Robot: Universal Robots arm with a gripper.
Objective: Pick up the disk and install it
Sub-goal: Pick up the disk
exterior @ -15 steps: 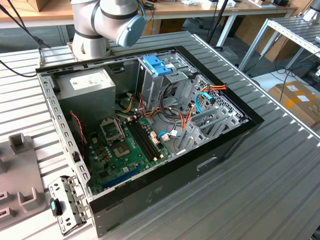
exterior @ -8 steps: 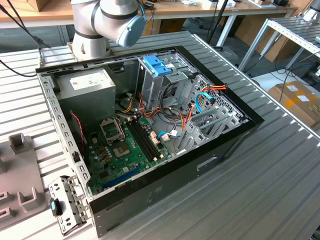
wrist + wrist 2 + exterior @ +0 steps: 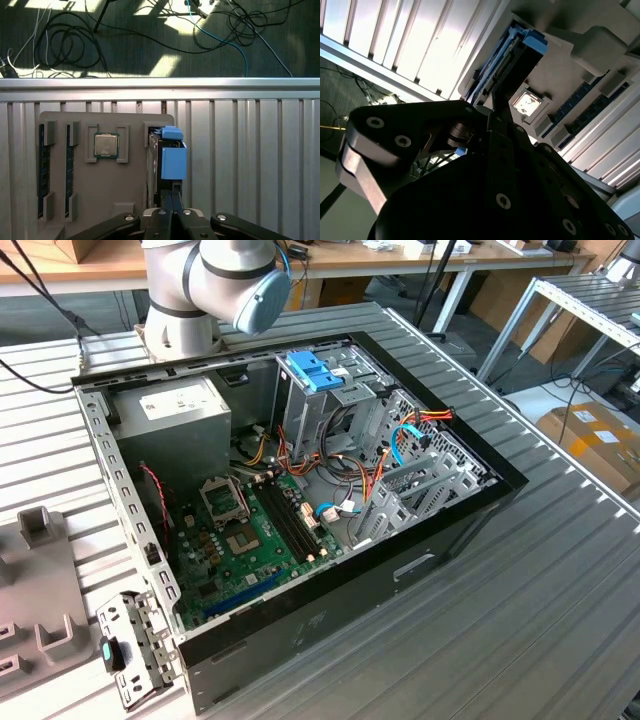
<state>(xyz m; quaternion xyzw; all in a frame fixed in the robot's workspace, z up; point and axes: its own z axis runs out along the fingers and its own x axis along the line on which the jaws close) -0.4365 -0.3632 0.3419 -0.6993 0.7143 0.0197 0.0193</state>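
The disk (image 3: 167,160) stands on its edge in a slot of a grey tray (image 3: 115,185), its light-blue carrier facing the camera. The second wrist view shows the disk (image 3: 527,40) from a slant, just beyond the black fingers. My gripper (image 3: 171,197) hangs at the disk's near end, its fingers together with no gap showing. I cannot tell whether the gripper (image 3: 507,85) touches the disk. In the exterior view an open computer case (image 3: 300,500) lies on the table, with a metal drive cage (image 3: 330,400) topped by a blue latch piece.
The tray also holds a processor chip (image 3: 106,145) and two memory sticks (image 3: 44,170). It lies on a ribbed metal table (image 3: 250,165), close to the edge, and cables trail on the floor beyond. The arm's base (image 3: 180,310) stands behind the case.
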